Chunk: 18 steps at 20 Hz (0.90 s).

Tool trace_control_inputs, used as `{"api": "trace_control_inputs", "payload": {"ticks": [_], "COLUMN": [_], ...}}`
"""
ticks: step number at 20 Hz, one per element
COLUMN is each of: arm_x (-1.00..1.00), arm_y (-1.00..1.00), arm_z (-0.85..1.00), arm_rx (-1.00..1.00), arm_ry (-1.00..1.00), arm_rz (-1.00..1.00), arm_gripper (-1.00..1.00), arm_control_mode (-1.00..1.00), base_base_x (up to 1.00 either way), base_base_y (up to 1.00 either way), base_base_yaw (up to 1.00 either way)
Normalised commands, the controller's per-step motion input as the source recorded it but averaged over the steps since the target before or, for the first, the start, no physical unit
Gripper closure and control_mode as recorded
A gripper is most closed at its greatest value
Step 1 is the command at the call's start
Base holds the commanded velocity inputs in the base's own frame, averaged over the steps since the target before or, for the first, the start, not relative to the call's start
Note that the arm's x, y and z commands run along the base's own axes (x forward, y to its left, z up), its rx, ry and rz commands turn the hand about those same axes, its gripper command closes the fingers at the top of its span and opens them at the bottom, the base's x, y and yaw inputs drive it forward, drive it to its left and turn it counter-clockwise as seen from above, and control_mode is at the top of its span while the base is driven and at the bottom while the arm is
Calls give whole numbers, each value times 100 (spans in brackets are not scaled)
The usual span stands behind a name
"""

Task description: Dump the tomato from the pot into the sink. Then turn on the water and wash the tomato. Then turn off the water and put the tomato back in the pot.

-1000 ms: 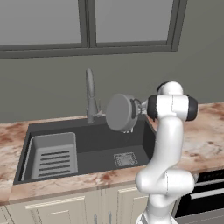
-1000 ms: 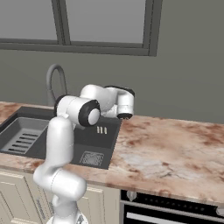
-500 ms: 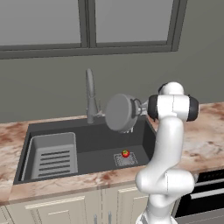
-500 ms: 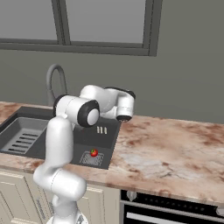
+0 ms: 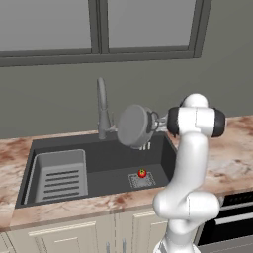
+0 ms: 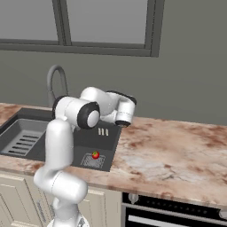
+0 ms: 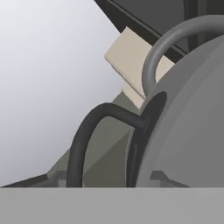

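With the pot tipped on its side above the sink, its flat bottom turned toward the front of the tabletop, the arm holds it high by one of its small side handles. I take the tilt to be what empties it: the tomato lies on the drain grate, near the basin's right wall and front edge, well below the pot and clear of it. Dumping looks done, and the water is not yet running from the faucet, which stands at the back rim just beside the pot.

From the left side I see the pot's underside and the ribbed rack filling the basin's left half. From the right side the arm's elbow hides most of the pot, but the tomato shows plainly on the grate, with the marbled tabletop stretching away to the right. Up close along the hand, the pot wall looms large with a dark loop handle curving off it. The jaws themselves stay hidden there, so although the pot plainly hangs from the gripper, I cannot tell how they are set.
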Motion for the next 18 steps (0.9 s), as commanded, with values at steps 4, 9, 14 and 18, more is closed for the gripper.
{"api": "trace_control_inputs", "payload": {"ticks": [4, 9, 14, 18], "arm_x": [-25, -18, -12, -13], "arm_y": [0, -2, -17, -22], "arm_z": [73, 54, 38, 32], "arm_rx": [-2, -11, -21, -29], "arm_ry": [-9, -2, 0, -1], "arm_rz": [0, -3, -7, -10], "arm_gripper": [100, 100, 100, 100], "arm_control_mode": [-100, -100, -100, -100], "base_base_x": [0, 0, 0, 0], "base_base_y": [0, 0, 0, 0], "base_base_yaw": [0, 0, 0, 0]}}
